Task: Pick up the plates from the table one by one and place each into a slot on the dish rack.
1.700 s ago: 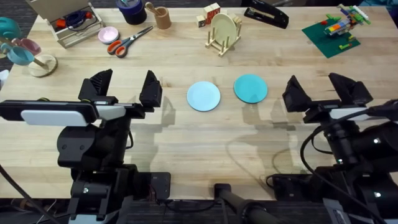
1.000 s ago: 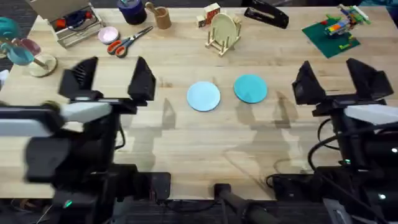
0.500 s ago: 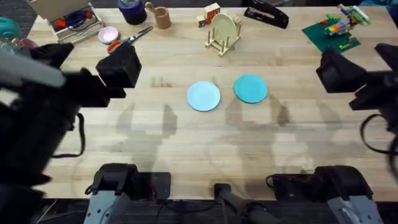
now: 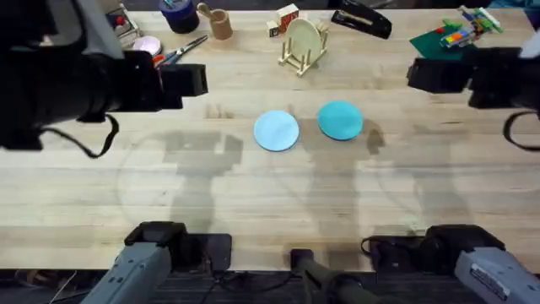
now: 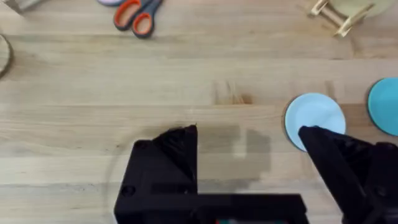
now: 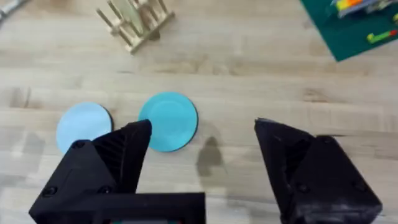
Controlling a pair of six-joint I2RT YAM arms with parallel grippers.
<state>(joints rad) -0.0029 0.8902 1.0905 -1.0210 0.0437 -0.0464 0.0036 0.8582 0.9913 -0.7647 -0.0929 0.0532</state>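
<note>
While both grippers are held high with fingers spread, nothing is gripped by the left gripper (image 5: 245,155) or the right gripper (image 6: 202,149). A pale blue plate (image 4: 276,131) and a teal plate (image 4: 340,119) are laid flat, just beside each other, mid-table (image 4: 253,203). Behind them, a cream plate (image 4: 302,37) is held upright in the dish rack (image 4: 297,62).

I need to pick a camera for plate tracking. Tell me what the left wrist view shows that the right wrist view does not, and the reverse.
Left wrist alone: the orange-handled scissors and the left gripper, jaws open. Here the teal plate is cut off by the frame edge.

Right wrist alone: the green base plate with toy bricks and the right gripper, jaws open, plus the whole teal plate.

Both: the light blue plate flat on the table beside the teal one, apart from it, and part of the dish rack.
</note>
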